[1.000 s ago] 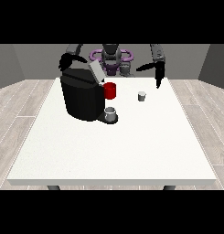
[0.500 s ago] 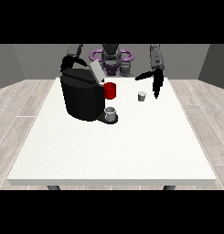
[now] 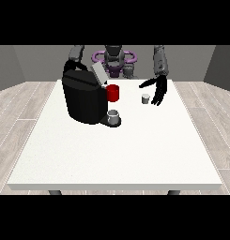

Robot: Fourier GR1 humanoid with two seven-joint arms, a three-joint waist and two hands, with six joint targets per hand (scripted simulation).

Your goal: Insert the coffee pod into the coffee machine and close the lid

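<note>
A small grey coffee pod (image 3: 145, 98) stands on the white table (image 3: 116, 150) right of centre, near the back. The hand at the view's right (image 3: 157, 90) hangs just right of the pod with its fingers straight and spread, thumb stretched left above the pod, apart from it. The black coffee machine (image 3: 83, 96) sits at the left with its grey lid (image 3: 98, 73) tilted up, open. Its red front part (image 3: 113, 93) faces right. The hand at the view's left is partly hidden behind the machine; its upper part shows above it.
A grey cup (image 3: 113, 115) rests on the machine's drip tray (image 3: 111, 122). The robot's torso (image 3: 114, 58) stands behind the table's far edge. Broad bare table surface stretches towards the camera.
The hand at the view's right has come down and inward from a raised spot at the back right, ending beside the pod. The machine, lid and pod have not moved.
</note>
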